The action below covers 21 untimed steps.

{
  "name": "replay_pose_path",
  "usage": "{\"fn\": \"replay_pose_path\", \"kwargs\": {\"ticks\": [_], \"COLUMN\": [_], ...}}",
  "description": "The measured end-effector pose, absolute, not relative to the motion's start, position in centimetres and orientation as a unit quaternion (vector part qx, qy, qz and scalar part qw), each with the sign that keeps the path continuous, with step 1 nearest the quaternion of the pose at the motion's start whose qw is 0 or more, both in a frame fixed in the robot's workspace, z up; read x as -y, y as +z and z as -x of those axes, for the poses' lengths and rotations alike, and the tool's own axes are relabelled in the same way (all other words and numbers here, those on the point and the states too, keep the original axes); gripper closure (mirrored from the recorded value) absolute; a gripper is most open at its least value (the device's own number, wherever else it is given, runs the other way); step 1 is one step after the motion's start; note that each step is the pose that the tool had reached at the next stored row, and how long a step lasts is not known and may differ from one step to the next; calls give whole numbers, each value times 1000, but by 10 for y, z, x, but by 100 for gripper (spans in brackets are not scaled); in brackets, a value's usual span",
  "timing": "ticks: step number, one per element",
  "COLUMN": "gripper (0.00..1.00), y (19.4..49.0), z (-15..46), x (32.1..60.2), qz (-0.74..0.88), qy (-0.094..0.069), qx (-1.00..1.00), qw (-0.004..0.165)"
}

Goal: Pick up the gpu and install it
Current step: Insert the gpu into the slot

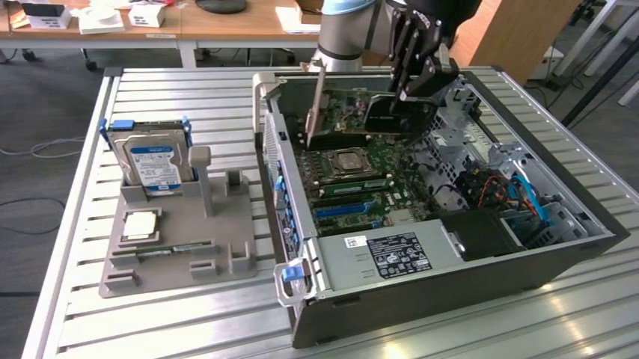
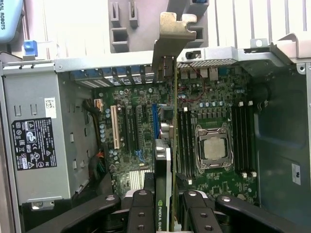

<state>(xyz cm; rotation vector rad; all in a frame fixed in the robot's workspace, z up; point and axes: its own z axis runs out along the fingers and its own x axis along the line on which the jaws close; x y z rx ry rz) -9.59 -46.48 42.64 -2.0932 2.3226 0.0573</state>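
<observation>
We see the black metal two-finger gripper [image 1: 417, 91] [image 2: 165, 204] clamped narrow on the gpu [image 1: 384, 116] [image 2: 168, 160], a thin flat dark card with a black plastic shroud and a tan-brown board edge. The matte black fingers [image 2: 141, 211] press on both flat faces of the card. In the wrist view the gpu is edge-on, a slim line running from the gripper up to its bent shiny metal end bracket [image 2: 171, 39] [image 1: 317, 105].

The gpu hangs inside the open black steel computer case [image 1: 450, 292], over the far end of the green motherboard [image 1: 379, 187] and near the square silver processor socket [image 1: 349, 158] [image 2: 214, 148]. The bracket points down by the case's perforated rear wall. We cannot tell whether the card touches any slot.

A boxy silver power supply [image 1: 394, 254] [image 2: 36, 145] with a black label fills the near end of the case. A long white slot [image 2: 115, 127] and a blue slot [image 2: 155, 121] lie bare on the board.

The case stands on a ribbed aluminium slat table [image 1: 179, 321]. On the exterior view's left sits a grey moulded plastic holder tray [image 1: 230, 224], with a silver hard drive with a blue label [image 1: 152, 164] upright in it and a flat square silver chip [image 1: 140, 224] in front of that.
</observation>
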Motion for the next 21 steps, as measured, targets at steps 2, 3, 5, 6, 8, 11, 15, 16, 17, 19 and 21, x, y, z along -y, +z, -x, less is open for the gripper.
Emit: {"fn": "replay_pose_path", "kwargs": {"ticks": [2,3,5,6,8,11,15,16,17,19,21], "gripper": [73,73,73,73,73,73,73,73,73,73,73], "y": [423,421,417,416,412,407,399,397,396,392,388], "z": [96,96,96,96,96,96,96,96,96,96,96], "x": [465,465,465,465,465,465,465,465,465,465,465], "qz": [669,669,669,669,669,669,669,669,669,669,669], "qy": [18,18,18,18,18,18,18,18,18,18,18], "qx": [-743,-743,-743,-743,-743,-743,-743,-743,-743,-743,-743], "qw": [7,7,7,7,7,7,7,7,7,7,7]}}
